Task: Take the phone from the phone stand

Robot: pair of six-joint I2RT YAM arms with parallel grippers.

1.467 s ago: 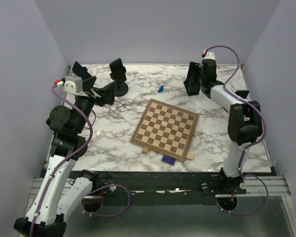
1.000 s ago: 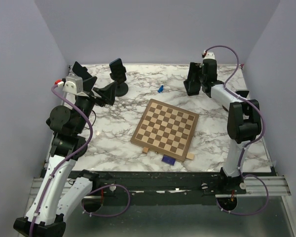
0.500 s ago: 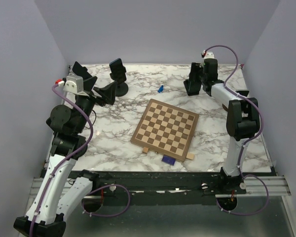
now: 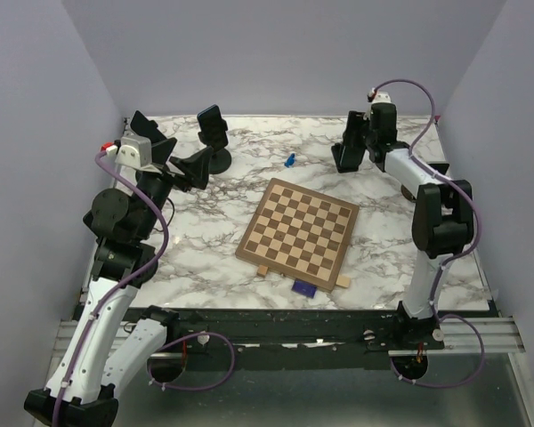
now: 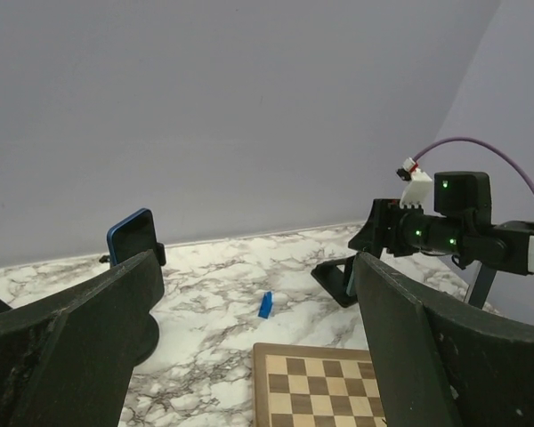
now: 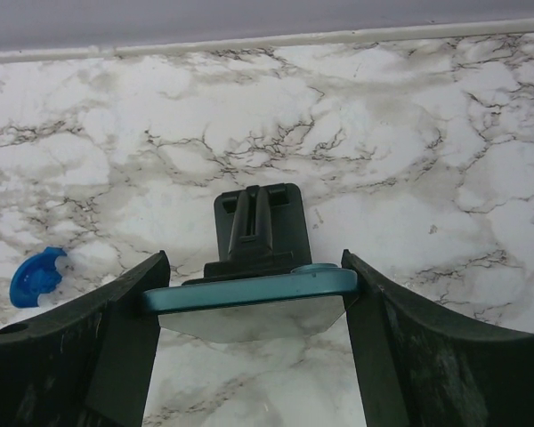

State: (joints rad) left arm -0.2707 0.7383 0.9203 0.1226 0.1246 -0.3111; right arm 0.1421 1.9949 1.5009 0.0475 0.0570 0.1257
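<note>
Right end effector (image 6: 252, 311) has closed against both ends of phone (image 6: 249, 286).

worktop (image 6: 409, 107): white grey-veined marble look, smooth, faint sheen | phone (image 6: 249, 286) between right end effector (image 6: 252, 302) fingers (image 6: 89, 356): teal rim smooth satin, dark face glossy | phone stand (image 6: 258, 222) just beyond: black matt plastic | fingers: black matt plastic, scuffed | chessboard (image 4: 298, 227): wood, satin | blue piece (image 6: 36, 276) left of end effector: glossy plastic
</note>
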